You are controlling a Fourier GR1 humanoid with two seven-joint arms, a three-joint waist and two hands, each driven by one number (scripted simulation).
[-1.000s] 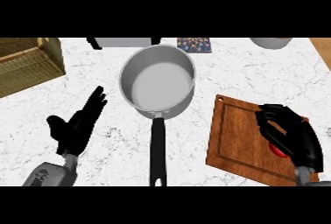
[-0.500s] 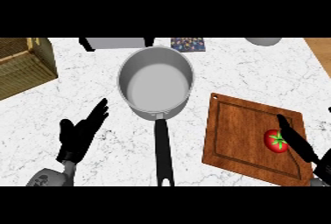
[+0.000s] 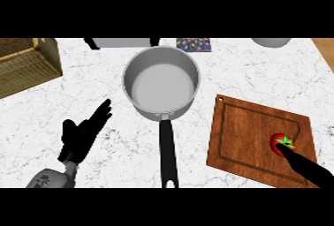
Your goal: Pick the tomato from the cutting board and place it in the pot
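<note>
White marble counter (image 3: pixel 261 75) is being viewed steeply from above, with a wooden cutting board (image 3: pixel 241 137) lying at the right, turned a bit off square. Tomato (image 3: pixel 280 142) is being shown on the board's right part, near its right edge: red, round, glossy, green star-shaped stem cap facing up at the camera. Being round, no long axis can be told. Right hand (image 3: pixel 308 167) is being seen at the lower right corner, fingers stretched out straight, wrapped round nothing, tip laid against the tomato's near side. Pot (image 3: pixel 160 84), grey metal, is sitting mid-counter, left of the board and apart from it, long black handle (image 3: pixel 168 152) pointing at the lower edge. Left hand (image 3: pixel 81 134) is being held open at lower left, fingers straight, resting. Wicker basket (image 3: pixel 26 66) is sitting at upper left
</note>
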